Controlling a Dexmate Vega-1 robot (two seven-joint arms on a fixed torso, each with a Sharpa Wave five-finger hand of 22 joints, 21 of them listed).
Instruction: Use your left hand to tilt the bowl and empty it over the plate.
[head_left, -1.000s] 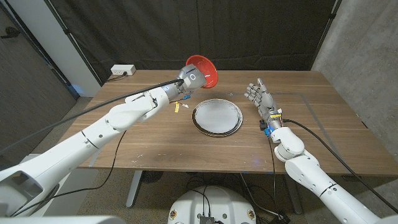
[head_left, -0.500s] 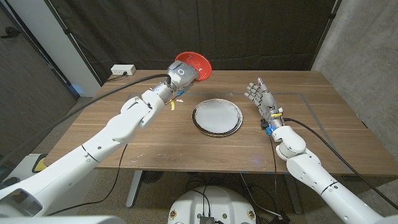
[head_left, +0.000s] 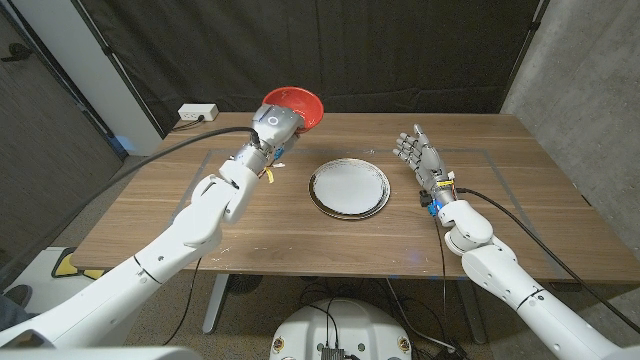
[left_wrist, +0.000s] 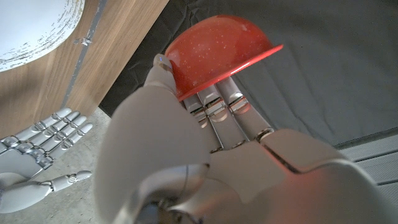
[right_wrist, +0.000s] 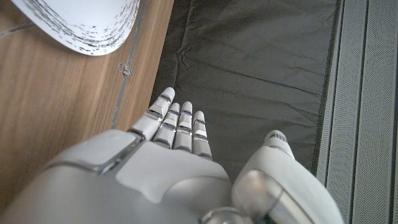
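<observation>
**Bowl held aloft near the table's far edge, left of the plate**

The wooden table (head_left: 300, 225) carries the scene, its long surface running between both arms, with bare wood in front of the plate and along the near edge. A black curtain (head_left: 330, 50) hangs behind it, and a white power strip (head_left: 198, 113) sits at the far left corner.

The left arm (head_left: 190, 230) reaches diagonally from the lower left across the table toward its far side. Its left hand (head_left: 272, 125) grips the red bowl (head_left: 296, 103), which is raised above the table near the far edge, up and to the left of the plate and clear of it. In the left wrist view the fingers (left_wrist: 217, 102) reach inside the bowl and the thumb presses near its rim; the inside faces away from that camera, so I cannot tell what it holds.

The right arm (head_left: 500, 275) comes in from the lower right. Its right hand (head_left: 420, 160) holds nothing, fingers straight and slightly apart, just right of the plate and not touching it.

The white plate (head_left: 348, 187) lies flat at the table's middle, dark-rimmed, with nothing visible on it. Small yellow and blue bits (head_left: 272, 165) sit by the left wrist; I cannot tell what they are.
</observation>
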